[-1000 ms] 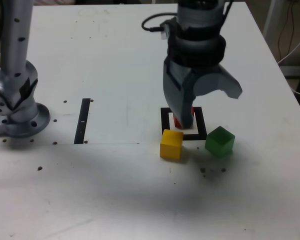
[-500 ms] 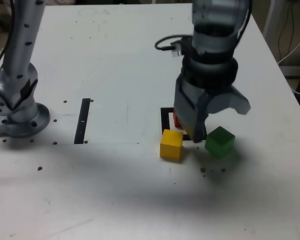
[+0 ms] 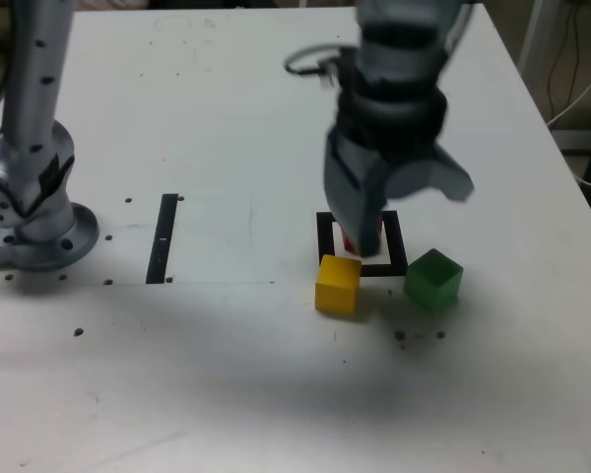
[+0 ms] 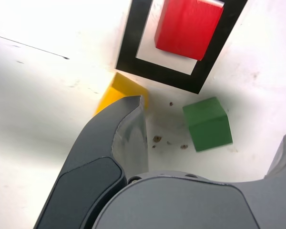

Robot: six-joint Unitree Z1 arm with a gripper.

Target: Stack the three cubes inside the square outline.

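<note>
**Collision risk beside the yellow cube**

Risk first: my gripper (image 3: 399,212) hangs with jaws wide apart and empty above the square outline (image 4: 134,46), where the red cube (image 4: 188,26) already sits. The yellow cube (image 3: 338,284) touches the frame's near edge; the green cube (image 3: 433,279) lies just beside it on the worktop (image 3: 227,118). Descending carelessly, I could shove yellow into red.

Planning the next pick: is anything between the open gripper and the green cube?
Nothing visible. The gripper is open and empty, and the green cube sits alone on bare table, apart from the yellow cube.
</note>
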